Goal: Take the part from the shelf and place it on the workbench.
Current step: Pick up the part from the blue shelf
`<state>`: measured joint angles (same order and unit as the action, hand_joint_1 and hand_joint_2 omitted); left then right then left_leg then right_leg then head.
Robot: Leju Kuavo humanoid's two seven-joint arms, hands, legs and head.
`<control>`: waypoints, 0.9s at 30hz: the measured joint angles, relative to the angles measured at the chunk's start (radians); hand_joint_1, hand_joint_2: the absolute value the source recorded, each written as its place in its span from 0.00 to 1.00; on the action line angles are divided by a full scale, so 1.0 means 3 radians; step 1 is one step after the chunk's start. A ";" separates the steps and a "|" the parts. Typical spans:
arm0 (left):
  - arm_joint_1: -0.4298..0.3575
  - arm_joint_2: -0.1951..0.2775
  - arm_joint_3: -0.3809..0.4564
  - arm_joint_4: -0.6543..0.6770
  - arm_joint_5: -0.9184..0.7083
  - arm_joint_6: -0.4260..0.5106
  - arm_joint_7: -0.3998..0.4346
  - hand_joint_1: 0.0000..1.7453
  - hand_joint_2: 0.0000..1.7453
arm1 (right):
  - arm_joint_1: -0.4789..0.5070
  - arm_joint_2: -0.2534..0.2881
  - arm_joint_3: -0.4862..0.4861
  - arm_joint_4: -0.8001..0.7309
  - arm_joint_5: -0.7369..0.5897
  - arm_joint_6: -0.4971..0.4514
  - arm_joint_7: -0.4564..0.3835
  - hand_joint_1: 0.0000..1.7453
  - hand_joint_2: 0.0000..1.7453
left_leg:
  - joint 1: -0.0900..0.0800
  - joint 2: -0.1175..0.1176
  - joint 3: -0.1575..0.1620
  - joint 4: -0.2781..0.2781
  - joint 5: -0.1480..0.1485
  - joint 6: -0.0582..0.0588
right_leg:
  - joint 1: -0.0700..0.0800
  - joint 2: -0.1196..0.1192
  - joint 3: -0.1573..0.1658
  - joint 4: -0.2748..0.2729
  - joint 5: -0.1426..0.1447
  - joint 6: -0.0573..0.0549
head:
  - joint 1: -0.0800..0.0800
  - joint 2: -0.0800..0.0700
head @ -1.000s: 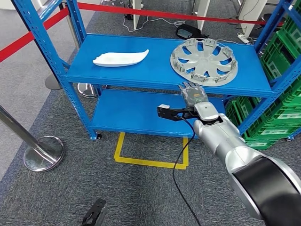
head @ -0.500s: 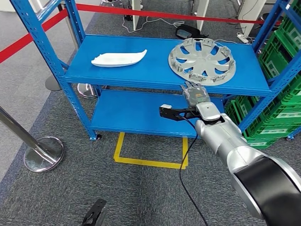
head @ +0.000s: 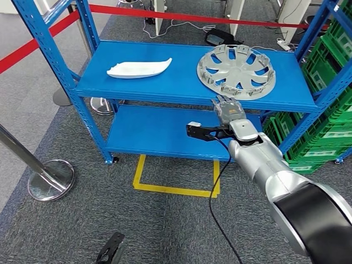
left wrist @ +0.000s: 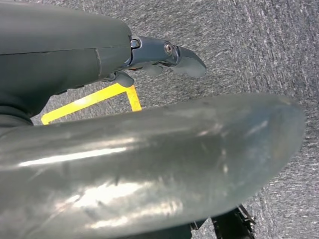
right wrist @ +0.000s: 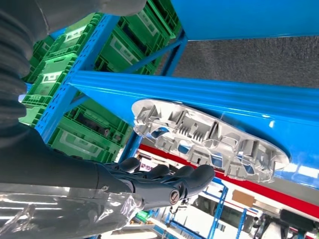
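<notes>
A silver hubcap (head: 236, 71) lies flat at the right end of the blue shelf's top board (head: 166, 88). A white elongated curved part (head: 139, 68) lies at the left end of the same board. My right hand (head: 227, 111) is at the board's front edge, just in front of the hubcap, fingers stretched out and holding nothing. In the right wrist view the right hand's fingers (right wrist: 161, 181) point toward the hubcap's rim (right wrist: 211, 139) with a gap between them. My left hand (left wrist: 165, 52) hangs low over the grey carpet, empty, and shows as a dark shape (head: 110, 248).
Green crates (head: 332, 137) are stacked on a rack right of the shelf. A stanchion base (head: 50, 179) and a red barrier belt (head: 37, 47) stand at the left. Yellow floor marking (head: 176, 190) lies before the shelf. A black cable (head: 214, 192) hangs from my right wrist.
The whole picture shifted slightly a second ago, so the camera moved. My right hand has stayed at the shelf's front edge, and the hubcap and white part have not moved.
</notes>
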<state>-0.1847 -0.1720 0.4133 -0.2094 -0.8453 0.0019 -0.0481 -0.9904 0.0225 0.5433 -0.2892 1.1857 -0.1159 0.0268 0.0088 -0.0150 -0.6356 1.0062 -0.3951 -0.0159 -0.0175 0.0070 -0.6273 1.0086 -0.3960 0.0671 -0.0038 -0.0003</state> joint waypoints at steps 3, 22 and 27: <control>0.0000 0.0000 0.0002 0.0000 -0.0006 0.0000 0.0000 0.00 0.00 | 0.0009 0.0000 -0.0004 0.0000 0.0001 0.0000 -0.0004 0.00 1.00 | 0.0000 0.0000 0.0000 0.0000 0.0000 0.0000 | 0.0000 0.0000 0.0000 0.0000 0.0000 0.0000 | 0.0000 0.0000; -0.0002 -0.0003 0.0003 0.0000 -0.0013 -0.0006 0.0009 0.00 0.00 | 0.0020 0.0000 -0.0005 0.0001 0.0006 0.0005 -0.0004 0.00 1.00 | 0.0000 0.0000 0.0000 0.0000 0.0000 0.0000 | 0.0000 0.0000 -0.0001 0.0000 0.0000 0.0000 | 0.0000 0.0000; -0.0004 -0.0003 0.0003 0.0000 -0.0025 -0.0008 0.0009 0.00 0.00 | 0.0020 0.0000 -0.0006 0.0001 0.0011 0.0007 -0.0003 0.00 1.00 | 0.0000 0.0000 0.0000 0.0000 0.0000 0.0000 | 0.0000 0.0000 -0.0001 0.0000 0.0000 0.0000 | -0.0001 0.0000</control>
<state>-0.1859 -0.1730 0.4143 -0.2094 -0.8527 -0.0004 -0.0454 -0.9844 0.0225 0.5414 -0.2888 1.1889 -0.1137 0.0259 0.0089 -0.0149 -0.6356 1.0062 -0.3951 -0.0159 -0.0175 0.0070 -0.6275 1.0086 -0.3960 0.0671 -0.0040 -0.0003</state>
